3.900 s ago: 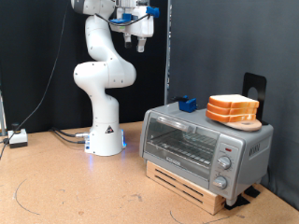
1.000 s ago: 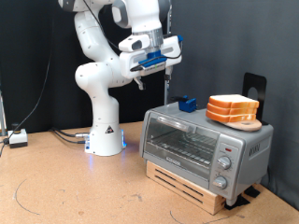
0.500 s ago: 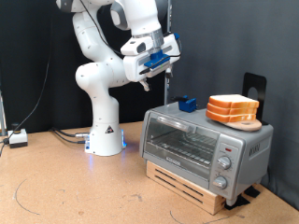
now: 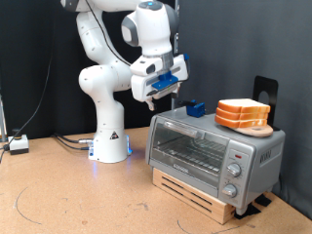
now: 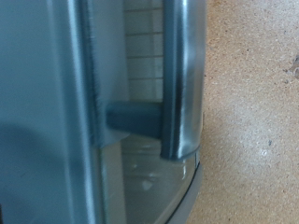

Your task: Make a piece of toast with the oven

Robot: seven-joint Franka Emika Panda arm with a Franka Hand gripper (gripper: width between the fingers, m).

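Observation:
The silver-grey oven (image 4: 213, 148) stands on the exterior view's right with its glass door shut. A stack of bread slices, the toast (image 4: 242, 114), lies on top of the oven towards its right end. My gripper (image 4: 156, 97) hangs in the air just above and to the left of the oven's upper left corner, with nothing seen between its fingers. The wrist view is filled by the oven's grey bar handle (image 5: 182, 75) and the glass door (image 5: 56, 112), with the wire rack (image 5: 140, 47) behind the glass. No fingers show in that view.
A small blue block (image 4: 197, 109) sits on the oven's top, left of the bread. A black stand (image 4: 263, 94) rises behind the slices. The oven rests on a wooden pallet (image 4: 195, 198). The robot's white base (image 4: 109, 146) stands to the left, and a white box with cables (image 4: 18, 144) lies at the far left.
The gripper has come down and to the exterior view's right, closer to the oven's upper left corner. The oven, the bread and the blue block have not moved.

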